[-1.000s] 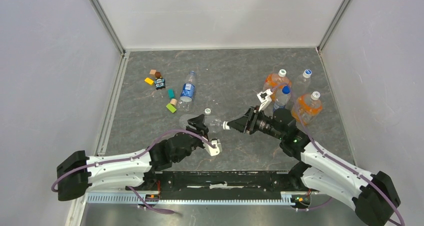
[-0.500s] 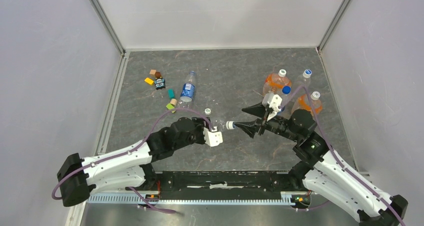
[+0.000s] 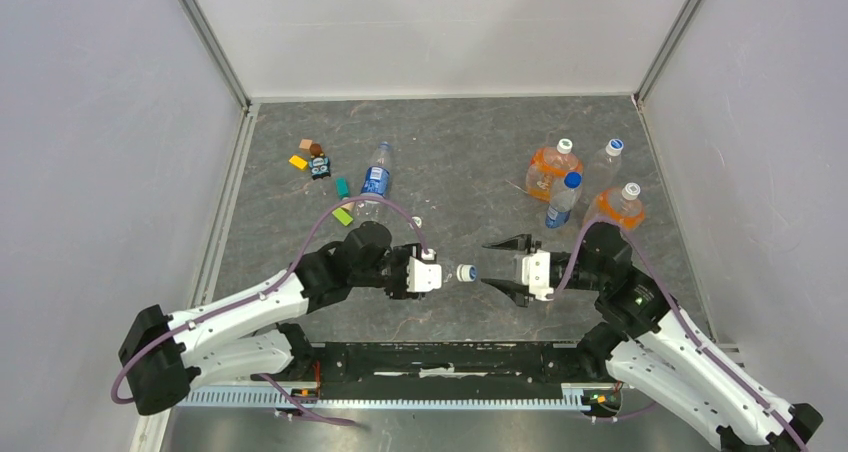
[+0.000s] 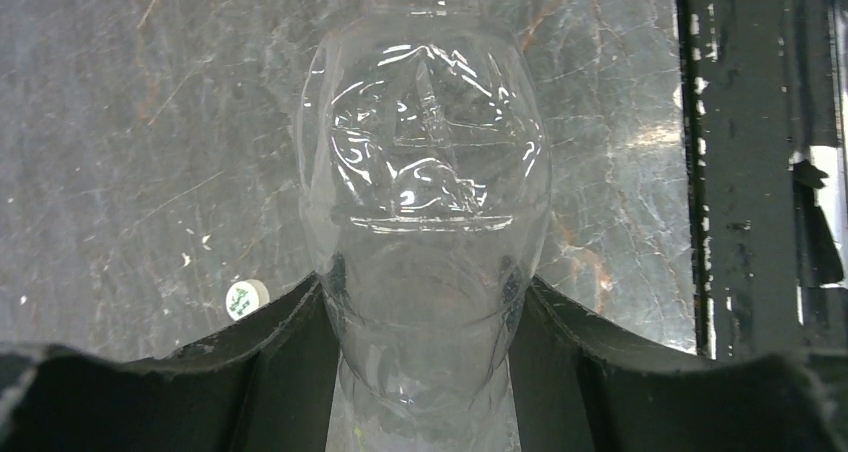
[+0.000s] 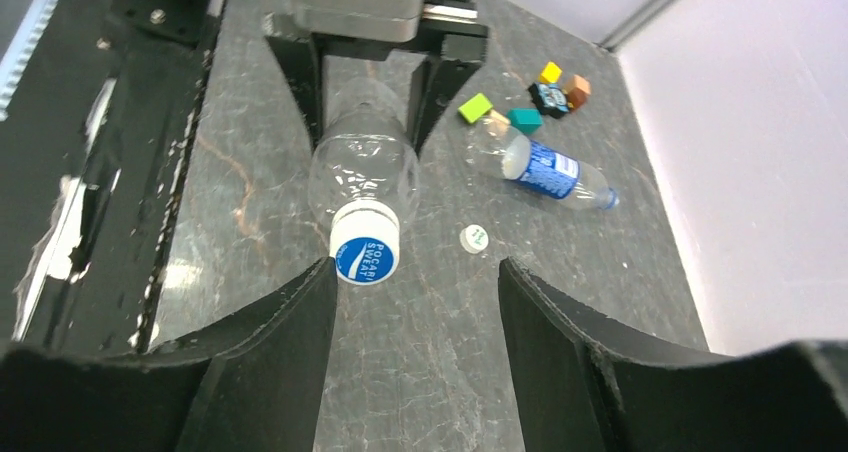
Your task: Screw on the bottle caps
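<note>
Clear plastic bottle (image 5: 360,172) is clamped sideways in the left gripper (image 4: 425,302), white cap (image 5: 365,255) on its neck. The right gripper (image 5: 417,264) sits open just short of the cap, gripping nothing.

Robotics lab test cell: white panel walls (image 3: 440,32), alu corner posts (image 3: 208,40), grey tabletop (image 3: 450,142).

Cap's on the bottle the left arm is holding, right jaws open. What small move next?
Probably shift the right gripper sideways to centre its open jaws on the white cap before closing. The cap sits on the unlabelled bottle clamped by the left gripper, but off-centre, near one finger; tightness can't be judged.
</note>
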